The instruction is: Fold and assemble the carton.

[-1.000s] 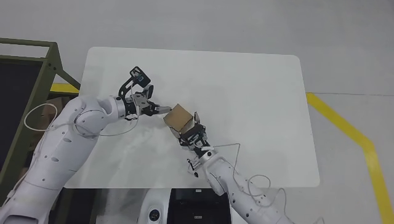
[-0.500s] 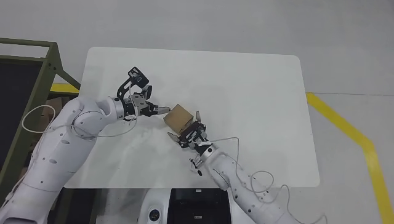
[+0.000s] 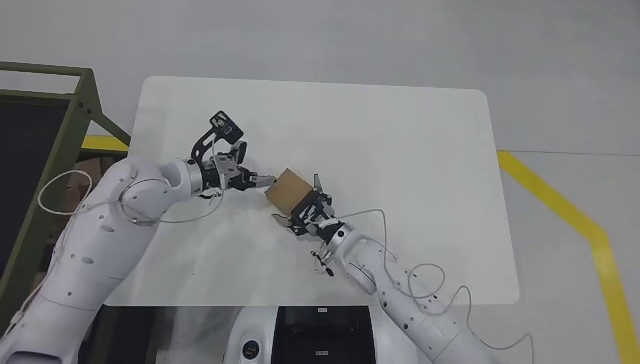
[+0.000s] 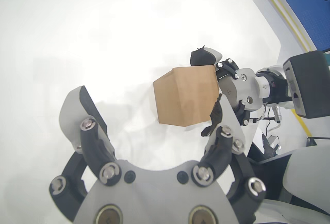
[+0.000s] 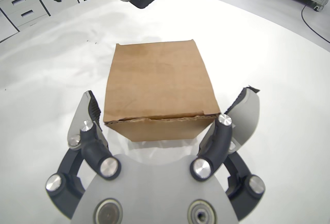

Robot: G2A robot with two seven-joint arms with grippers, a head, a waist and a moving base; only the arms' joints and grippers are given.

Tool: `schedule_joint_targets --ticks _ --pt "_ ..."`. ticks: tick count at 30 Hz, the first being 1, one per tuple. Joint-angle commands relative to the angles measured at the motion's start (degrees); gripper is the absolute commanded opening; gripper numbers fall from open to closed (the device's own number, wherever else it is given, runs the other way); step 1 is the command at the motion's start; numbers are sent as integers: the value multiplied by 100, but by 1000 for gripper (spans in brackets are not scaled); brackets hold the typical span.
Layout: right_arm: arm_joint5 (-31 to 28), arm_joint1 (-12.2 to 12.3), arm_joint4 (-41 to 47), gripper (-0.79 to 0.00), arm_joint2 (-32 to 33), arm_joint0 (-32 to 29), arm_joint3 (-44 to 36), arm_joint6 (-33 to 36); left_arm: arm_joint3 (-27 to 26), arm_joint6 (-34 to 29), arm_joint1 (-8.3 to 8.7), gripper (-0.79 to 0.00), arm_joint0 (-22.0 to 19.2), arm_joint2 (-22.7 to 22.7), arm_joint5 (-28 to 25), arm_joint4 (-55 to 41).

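There was one brown cardboard carton [image 3: 293,190], folded into a closed cube, on one white desk [image 3: 400,124]. Two grippers were counted, the left gripper [image 4: 149,97] and the right gripper [image 5: 168,96]. Each had two black-padded fingers [image 5: 87,111], four altogether.

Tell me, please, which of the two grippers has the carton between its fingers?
The right gripper: its open fingers flank the carton's near end. The left gripper, also open, sits off to one side with the carton beyond its fingertips.
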Motion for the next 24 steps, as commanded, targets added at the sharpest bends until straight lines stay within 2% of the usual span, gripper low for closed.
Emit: schedule_joint_targets --ticks 1,5,12,19,24 --pt "-3 -3 -4 0 4 12 19 10 146 -164 -10 0 -75 86 -249 -308" --pt "-7 -7 16 0 21 20 48 -12 334 -513 -63 0 -342 400 -367 -592" --pt "-120 -2 -54 0 28 57 77 -29 970 -1055 -204 0 -961 1020 -825 -1456" --pt "-394 42 -210 0 74 91 70 -33 1500 -1260 -345 0 -1446 1499 -1125 -1904" --pt "-325 76 -255 0 179 47 30 15 1732 -1354 -399 0 -1652 1677 -1266 -2076"
